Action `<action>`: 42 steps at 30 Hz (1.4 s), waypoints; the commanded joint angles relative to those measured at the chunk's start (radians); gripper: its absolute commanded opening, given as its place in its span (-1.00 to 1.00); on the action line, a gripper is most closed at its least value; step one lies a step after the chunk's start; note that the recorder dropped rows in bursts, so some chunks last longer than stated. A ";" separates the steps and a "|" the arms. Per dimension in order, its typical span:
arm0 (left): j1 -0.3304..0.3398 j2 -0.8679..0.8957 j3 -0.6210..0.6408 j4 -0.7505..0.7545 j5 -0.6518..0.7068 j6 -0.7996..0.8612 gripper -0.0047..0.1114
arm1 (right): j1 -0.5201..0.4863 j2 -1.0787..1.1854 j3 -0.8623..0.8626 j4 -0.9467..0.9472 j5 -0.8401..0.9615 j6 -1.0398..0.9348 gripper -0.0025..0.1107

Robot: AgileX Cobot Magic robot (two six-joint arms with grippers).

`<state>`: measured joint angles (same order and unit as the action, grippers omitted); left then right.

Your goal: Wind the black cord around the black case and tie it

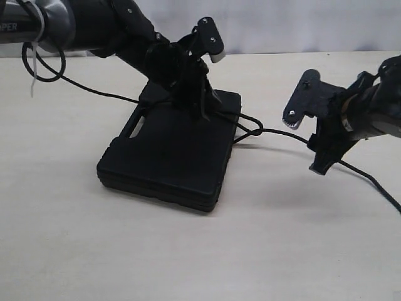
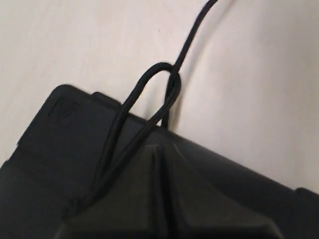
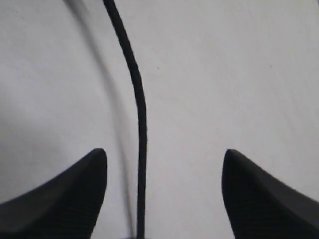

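Seeing pale beige desk point(image 1: 188, 263); flat rectangular matte black plastic case point(image 1: 169, 157) lies flat mid-desk; thin black braided cord point(image 1: 250, 132) crosses its far corner, loops, trails right. We note left claw point(image 1: 202, 111) clenched empty above case top, cord strands vanishing beneath it; right claw point(image 1: 311, 135) released, straddling cord beside case.

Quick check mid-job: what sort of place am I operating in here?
Probably a robot lab or test bench rather than a home: a plain pale tabletop, a blank white backdrop behind it, and the black case and black cord set out as props.
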<state>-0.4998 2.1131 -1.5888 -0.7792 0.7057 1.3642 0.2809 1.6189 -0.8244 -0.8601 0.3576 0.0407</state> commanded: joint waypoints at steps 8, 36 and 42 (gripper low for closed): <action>-0.025 0.072 0.000 -0.105 -0.139 0.098 -0.92 | 0.001 0.141 -0.001 -0.055 -0.249 -0.016 0.13; 0.005 0.074 0.000 0.246 -0.131 -0.130 -0.92 | -0.017 0.309 -0.129 -0.231 0.015 -0.029 -0.88; 0.059 0.074 0.000 0.244 -0.079 -0.178 -0.92 | -0.017 0.309 -0.083 -0.211 0.004 -0.066 -0.89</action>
<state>-0.4641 2.1860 -1.5888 -0.5388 0.6063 1.2255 0.2699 1.9294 -0.9369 -1.0813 0.3308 0.0095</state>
